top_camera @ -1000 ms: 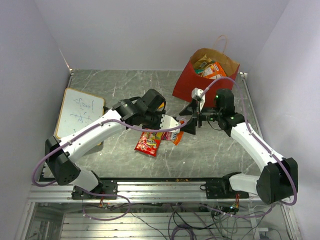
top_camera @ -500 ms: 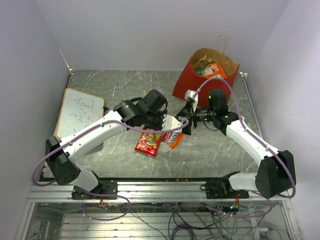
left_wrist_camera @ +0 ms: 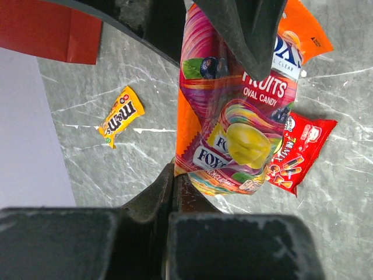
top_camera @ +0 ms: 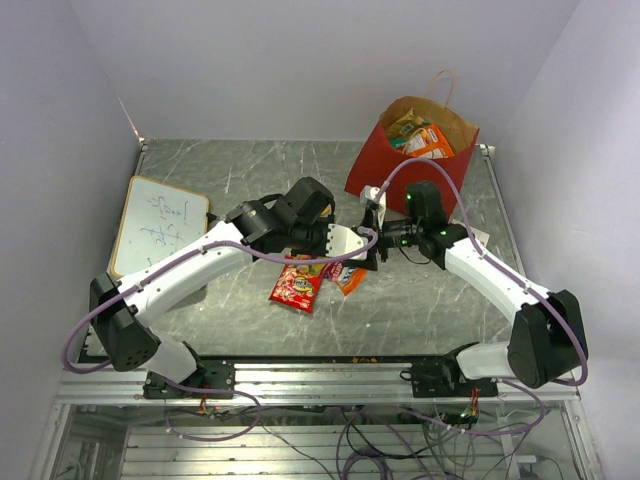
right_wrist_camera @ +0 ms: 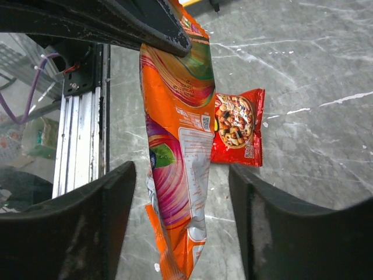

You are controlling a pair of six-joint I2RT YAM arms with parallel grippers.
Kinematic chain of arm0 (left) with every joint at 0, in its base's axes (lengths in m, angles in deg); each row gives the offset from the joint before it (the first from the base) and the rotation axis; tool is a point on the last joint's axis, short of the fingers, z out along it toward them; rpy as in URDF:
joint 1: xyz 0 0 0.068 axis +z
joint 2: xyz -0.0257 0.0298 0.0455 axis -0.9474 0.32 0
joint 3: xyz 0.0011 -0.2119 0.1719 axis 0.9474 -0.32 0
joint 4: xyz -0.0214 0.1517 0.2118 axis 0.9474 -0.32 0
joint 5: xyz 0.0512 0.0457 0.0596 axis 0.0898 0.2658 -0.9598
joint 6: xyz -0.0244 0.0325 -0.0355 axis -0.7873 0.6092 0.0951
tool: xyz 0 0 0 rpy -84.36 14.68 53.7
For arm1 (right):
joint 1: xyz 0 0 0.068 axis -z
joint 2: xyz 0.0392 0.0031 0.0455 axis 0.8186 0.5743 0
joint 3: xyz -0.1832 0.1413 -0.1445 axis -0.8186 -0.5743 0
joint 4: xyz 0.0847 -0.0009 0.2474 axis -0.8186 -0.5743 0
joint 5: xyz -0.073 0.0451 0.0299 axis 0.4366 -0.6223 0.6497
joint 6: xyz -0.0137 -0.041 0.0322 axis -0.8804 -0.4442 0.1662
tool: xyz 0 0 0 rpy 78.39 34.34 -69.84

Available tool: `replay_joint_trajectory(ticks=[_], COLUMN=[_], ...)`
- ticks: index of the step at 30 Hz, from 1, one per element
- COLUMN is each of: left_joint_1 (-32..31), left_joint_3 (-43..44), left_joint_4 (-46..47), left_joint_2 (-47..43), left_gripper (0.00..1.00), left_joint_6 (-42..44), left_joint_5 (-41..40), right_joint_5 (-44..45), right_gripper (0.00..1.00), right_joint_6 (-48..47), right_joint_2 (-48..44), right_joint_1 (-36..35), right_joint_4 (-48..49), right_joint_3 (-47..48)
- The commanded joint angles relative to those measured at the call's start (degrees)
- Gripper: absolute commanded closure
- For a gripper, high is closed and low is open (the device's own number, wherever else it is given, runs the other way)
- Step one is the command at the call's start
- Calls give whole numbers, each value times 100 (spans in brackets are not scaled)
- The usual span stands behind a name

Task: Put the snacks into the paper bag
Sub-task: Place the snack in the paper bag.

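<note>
Left gripper, jaws clamped tight, pinches one edge of an orange Fox's candy packet above mid-table. Right gripper straddles the packet, jaws wide, touching nothing. The red paper bag stands at one o'clock from both.

Table's a grey-green marbled stone-look slab. Flat white rectangular whiteboard with a light wood frame lies over at 9 o'clock, scribbles on it. Big red paper carrier bag with tan twisted handles stands open at about 1 o'clock. Small crinkly red snack packet lies flat just off centre toward 6 o'clock. Left wrist view also catches a small yellow m&m's packet on the slab, at 9 o'clock from that red one, well apart.
</note>
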Motion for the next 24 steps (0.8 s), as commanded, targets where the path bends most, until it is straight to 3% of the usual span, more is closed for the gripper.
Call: replay_joint_trajectory(ticks=[1,8,11,15,24], left_joint_1=[-57,-51,-53,-47,-33], left_joint_3=[-11,-32,-72,-122,-342], left_joint_4=[404,448,481,481,620], left_joint_2=[-256,-286,-304,-359,-630], left_gripper=[93,93,88,74,41], left_joint_6=[-123,-175,-169,-156,-305], left_joint_5=[-122,-97,-144,-127,-402], right_joint_5=[-137,-128,-73,95,273], right_gripper=[46,64,74,89,93], right_joint_6=[6,-42,-138,-255,-459], right_joint_2=[56,22,-74,-233,-780], right_joint_1=[-23,-21,-14,18,418], right_joint_4=[102,99,11,-84,-331], right_joint_3=[2,-41,-18,-12,-4])
